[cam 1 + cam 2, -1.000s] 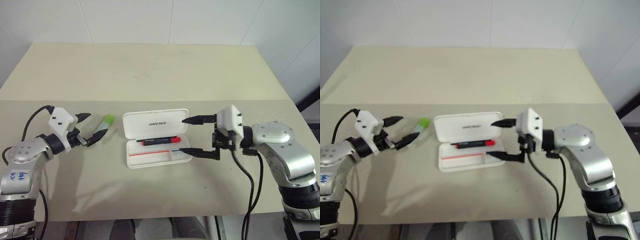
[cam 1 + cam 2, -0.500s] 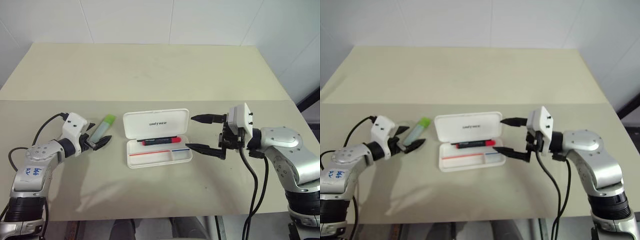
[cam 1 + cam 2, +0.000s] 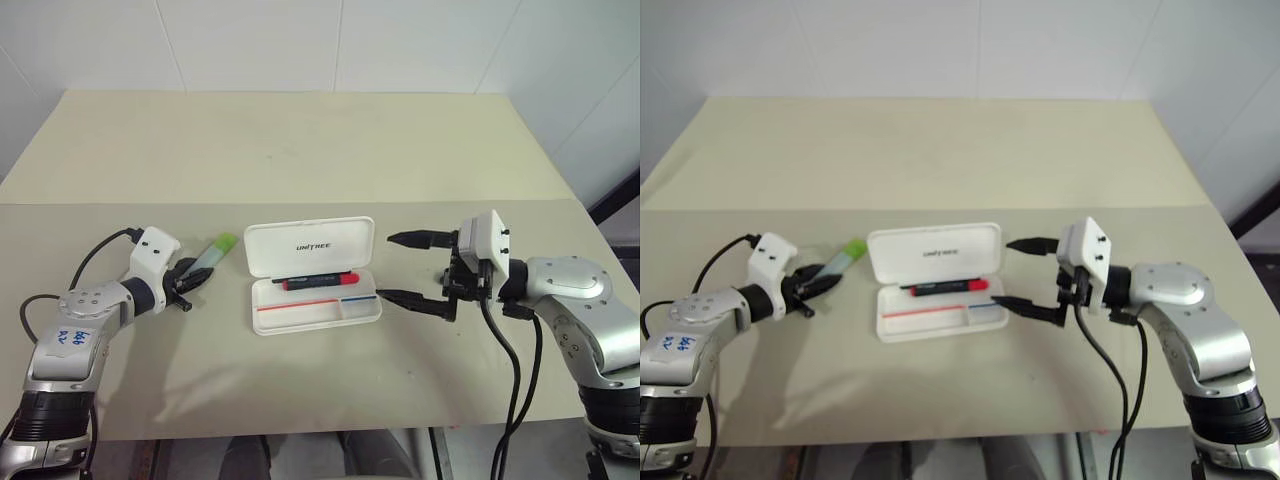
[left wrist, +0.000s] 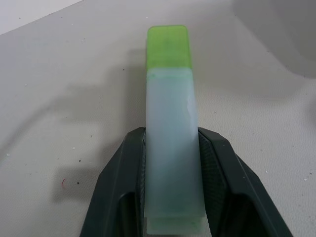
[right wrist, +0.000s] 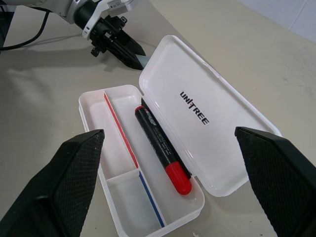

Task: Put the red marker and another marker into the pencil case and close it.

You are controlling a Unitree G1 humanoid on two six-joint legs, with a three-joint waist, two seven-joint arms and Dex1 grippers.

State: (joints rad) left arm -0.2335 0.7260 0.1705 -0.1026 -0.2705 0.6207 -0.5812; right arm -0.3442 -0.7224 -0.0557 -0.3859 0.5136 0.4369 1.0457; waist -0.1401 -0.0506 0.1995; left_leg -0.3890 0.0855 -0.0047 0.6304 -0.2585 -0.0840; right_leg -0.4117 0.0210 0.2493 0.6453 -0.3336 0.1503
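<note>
**Left gripper pinches the green marker; red marker lies in the open case**

Head views: the pencil case (image 3: 314, 275) lies open at the middle of the table (image 3: 300, 150), its lid tipped back away from the robot. The red marker (image 3: 320, 281) lies inside the tray, in the long compartment next to the hinge, its red end toward the robot's right. The left arm lies low over the table left of the case, forearm angled in toward it, and the left gripper (image 3: 192, 277) points at the case with its fingers narrowed around the rear of the green marker (image 3: 213, 250). The marker's cap end sticks out toward the lid's left corner, just short of it. The right arm is bent at the elbow, its wrist turned so the right gripper (image 3: 402, 268) points across at the case's right end, fingers spread wide and empty, one tip above the other.

Left wrist view: both dark fingers (image 4: 121, 177) press the sides of the pale marker body (image 4: 171, 143), cap pointing away.

Right wrist view: the wide-apart fingers (image 5: 64, 182) frame the open case (image 5: 217, 148) and the red marker (image 5: 163, 148).
</note>
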